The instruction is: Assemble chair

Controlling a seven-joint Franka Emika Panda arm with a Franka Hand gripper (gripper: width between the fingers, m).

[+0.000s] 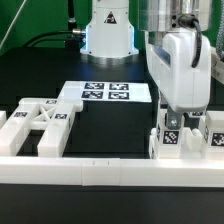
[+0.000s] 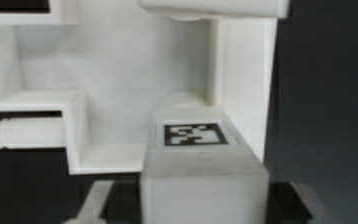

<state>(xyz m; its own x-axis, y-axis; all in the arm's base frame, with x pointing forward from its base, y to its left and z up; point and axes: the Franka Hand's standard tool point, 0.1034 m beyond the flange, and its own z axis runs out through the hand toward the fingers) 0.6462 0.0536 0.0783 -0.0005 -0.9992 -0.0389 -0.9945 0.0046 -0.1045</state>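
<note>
I am letting go of a chunky white plastic block with a square black-and-white tag [image 2: 197, 165] in my gripper [image 2: 194, 202]. In the wrist view the block is between my fingers [image 2: 101, 203], one finger on each side. The finger edges are blurry there, so I cannot tell if they are still touching the block. The tag is facing the wrist camera.

In the exterior view my gripper [image 1: 172, 118] is pointing down with the block [image 1: 172, 140] directly under it. The block is standing upright, low by the black table [image 1: 115, 130]. I cannot tell if it is touching the table.

Just beyond the block, a large white plastic frame-shaped chair part [image 2: 43, 85] is showing in the wrist view, very close to the block. I cannot tell if they are touching. Another chunky white tagged piece [image 1: 212, 135] is sitting just beside my gripper. A cluster of white plastic chair pieces with tags [image 1: 40, 125] is lying well away from my gripper, across the table. The flat white marker board [image 1: 105, 92] is lying between that cluster and my arm, further back from my gripper. A long low white border rail [image 1: 95, 170] is running along the table edge, near the block.
</note>
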